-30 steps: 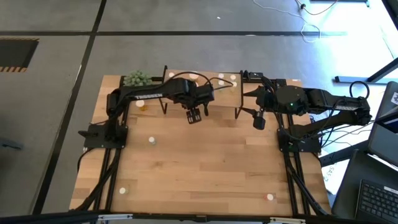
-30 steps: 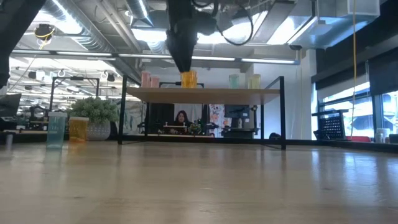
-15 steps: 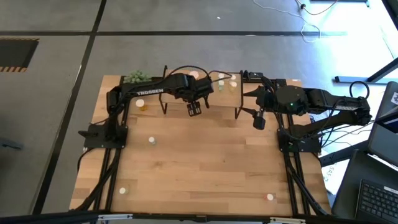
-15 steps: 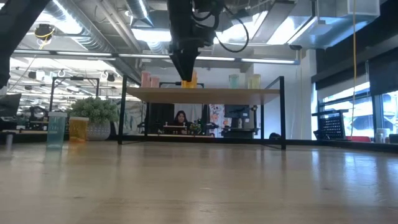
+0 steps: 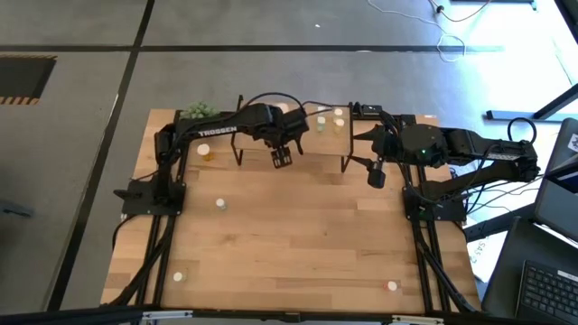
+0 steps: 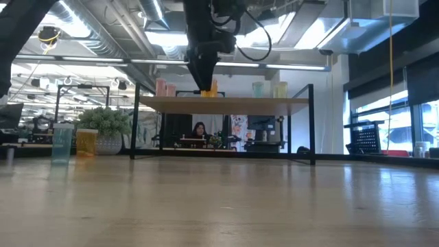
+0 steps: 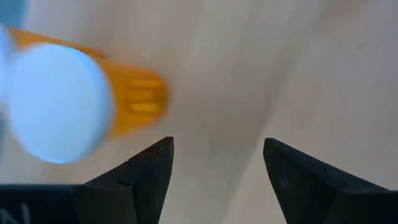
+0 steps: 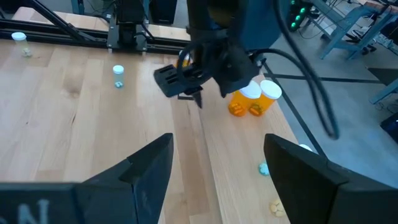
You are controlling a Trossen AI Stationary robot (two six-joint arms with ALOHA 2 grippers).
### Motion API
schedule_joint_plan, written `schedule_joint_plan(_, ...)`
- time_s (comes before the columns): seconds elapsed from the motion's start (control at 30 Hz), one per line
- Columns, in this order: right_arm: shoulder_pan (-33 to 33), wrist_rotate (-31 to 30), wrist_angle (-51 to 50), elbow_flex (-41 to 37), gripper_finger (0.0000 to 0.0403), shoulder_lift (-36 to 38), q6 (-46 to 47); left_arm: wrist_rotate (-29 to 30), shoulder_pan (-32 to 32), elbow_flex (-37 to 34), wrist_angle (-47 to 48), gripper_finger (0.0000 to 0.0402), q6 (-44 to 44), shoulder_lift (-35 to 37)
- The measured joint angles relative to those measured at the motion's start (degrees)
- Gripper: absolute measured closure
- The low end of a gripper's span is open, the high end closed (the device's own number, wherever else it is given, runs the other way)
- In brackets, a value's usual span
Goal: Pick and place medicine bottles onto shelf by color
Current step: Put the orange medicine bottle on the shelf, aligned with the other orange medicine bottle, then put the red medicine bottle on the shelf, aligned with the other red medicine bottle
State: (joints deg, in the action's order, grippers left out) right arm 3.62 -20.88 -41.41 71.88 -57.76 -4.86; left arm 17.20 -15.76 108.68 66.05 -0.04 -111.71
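Left gripper (image 5: 281, 158) sits over the front edge of the low light-wood shelf on a black frame (image 5: 248, 135), upper centre of the high view; jaws spread, holding nothing. Orange white-capped medicine bottle (image 7: 87, 102) stands just beside it on the shelf. Right gripper (image 5: 376, 174) hangs right of the shelf above the wooden worktop (image 5: 298, 235), jaws spread, empty.

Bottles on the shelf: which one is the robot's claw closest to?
The orange bottle with the white cap. The open left gripper hangs just beside it; the pink bottles and pale green bottles stand farther along the shelf.
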Motion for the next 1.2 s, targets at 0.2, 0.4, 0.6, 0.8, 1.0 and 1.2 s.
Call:
schedule_joint_plan(0.2,0.0,0.0,0.0,0.0,0.0150,0.0,0.0,-2.0,3.7,0.0,5.5,0.0157,-5.0,2.4)
schedule_joint_plan(0.4,0.0,0.0,0.1,0.0,0.0150,0.0,0.0,-10.1,7.0,0.1,9.0,0.0157,-16.1,6.6)
schedule_joint_plan(0.6,0.0,0.0,0.1,0.0,0.0150,0.0,-0.1,-12.9,9.5,0.1,13.2,0.0157,-25.8,10.0)
schedule_joint_plan(0.8,0.0,0.0,0.1,0.0,0.0150,0.0,-0.1,-15.4,13.2,0.1,19.7,0.0157,-33.8,11.9)
schedule_joint_plan(1.0,0.0,0.0,0.1,0.0,0.0150,0.0,-0.1,-15.1,17.7,0.0,23.8,0.0157,-42.9,13.6)
schedule_joint_plan(1.2,0.0,0.0,0.1,0.0,0.0150,0.0,-0.1,-15.2,21.2,0.0,24.0,0.0157,-53.4,14.5)
